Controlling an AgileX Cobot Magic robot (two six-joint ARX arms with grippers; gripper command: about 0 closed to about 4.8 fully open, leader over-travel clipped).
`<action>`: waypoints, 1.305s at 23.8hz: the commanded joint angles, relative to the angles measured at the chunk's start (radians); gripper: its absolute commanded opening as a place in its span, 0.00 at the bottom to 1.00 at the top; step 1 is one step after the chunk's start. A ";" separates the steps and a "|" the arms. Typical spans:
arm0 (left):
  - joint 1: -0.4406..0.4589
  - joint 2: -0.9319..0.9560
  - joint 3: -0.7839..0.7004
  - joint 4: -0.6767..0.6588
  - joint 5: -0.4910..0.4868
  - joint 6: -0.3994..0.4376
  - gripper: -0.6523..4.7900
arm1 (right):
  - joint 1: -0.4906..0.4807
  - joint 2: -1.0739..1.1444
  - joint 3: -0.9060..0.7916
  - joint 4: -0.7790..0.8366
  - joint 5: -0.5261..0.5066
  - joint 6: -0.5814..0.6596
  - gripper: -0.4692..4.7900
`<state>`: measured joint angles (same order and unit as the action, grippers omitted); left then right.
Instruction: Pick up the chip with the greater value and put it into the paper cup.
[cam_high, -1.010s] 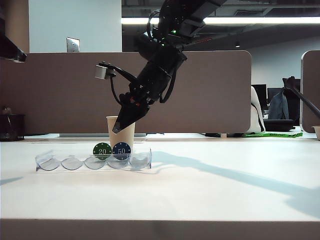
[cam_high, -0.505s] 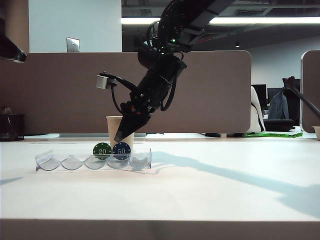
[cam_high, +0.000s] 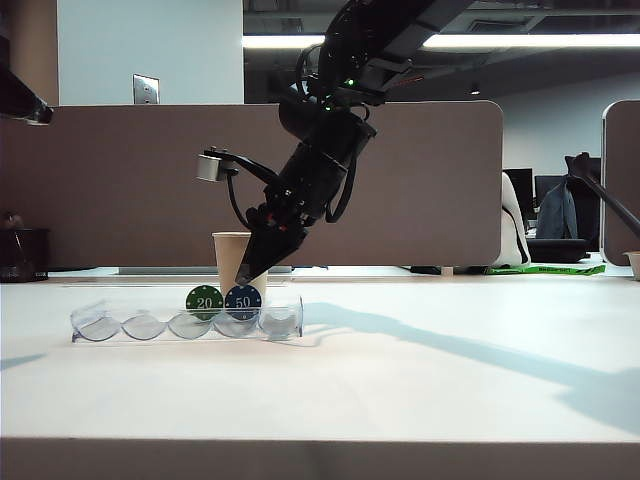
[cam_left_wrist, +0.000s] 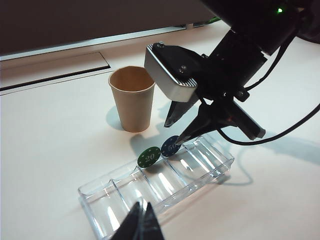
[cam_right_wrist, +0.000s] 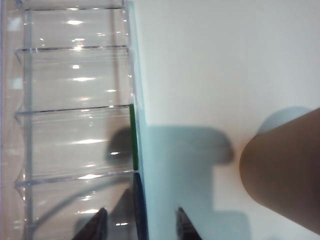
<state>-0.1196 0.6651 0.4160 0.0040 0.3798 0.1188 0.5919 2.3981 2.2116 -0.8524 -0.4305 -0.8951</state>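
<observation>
The dark-blue chip marked 50 stands on edge in the clear tray, beside the green chip marked 20. The tan paper cup stands upright just behind them. My right gripper slants down over the blue chip, open. In the right wrist view its fingers straddle the chip's dark edge without closing on it. My left gripper is shut and holds nothing, raised well away from the tray.
The tray has several scalloped slots, the others hold nothing. A brown partition runs behind the white table. The right arm's shadow falls across the table to the right.
My right gripper has sunk a little towards the blue chip, its tips now just above the chip's top edge. The chips, cup and tray have not moved.
</observation>
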 joint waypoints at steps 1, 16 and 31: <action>0.000 0.000 0.005 0.013 0.006 0.002 0.11 | 0.001 0.000 0.002 0.014 -0.005 0.005 0.42; 0.000 0.000 0.005 0.013 0.007 0.002 0.11 | 0.002 0.018 0.002 0.019 0.007 0.005 0.41; 0.000 0.000 0.005 0.013 0.006 0.001 0.11 | 0.002 0.018 0.002 0.019 0.007 0.005 0.20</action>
<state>-0.1196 0.6655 0.4160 0.0040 0.3798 0.1188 0.5926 2.4226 2.2116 -0.8417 -0.4191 -0.8917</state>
